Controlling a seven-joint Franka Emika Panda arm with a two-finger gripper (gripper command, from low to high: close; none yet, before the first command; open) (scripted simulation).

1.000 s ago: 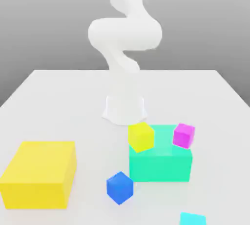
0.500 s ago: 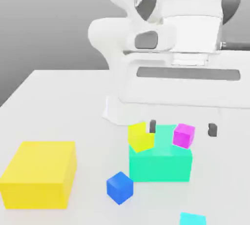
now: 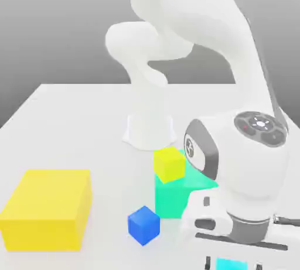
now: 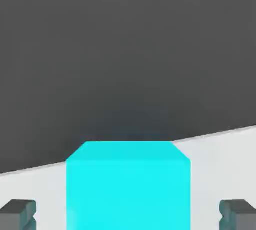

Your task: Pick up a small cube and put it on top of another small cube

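The gripper (image 4: 128, 214) hangs low at the table's (image 3: 70, 122) near edge, fingers (image 4: 18, 213) parted and standing clear either side of the cyan small cube (image 4: 128, 186) — touching nothing; the yellow small cube (image 3: 169, 164) sits farther back.

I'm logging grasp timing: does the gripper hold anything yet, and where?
Nothing yet: the cyan cube sits between the gripper's fingers, with table visible on both sides.

a simulated test scene rather than a lived-in room, plain white surface (image 3: 70, 122) against a featureless grey backdrop, a white robot arm (image 3: 176, 23) mounted on it, flat-coloured blocks such as a large yellow block (image 3: 47, 207) and small blue cube (image 3: 144, 225), everything smooth and unmarked
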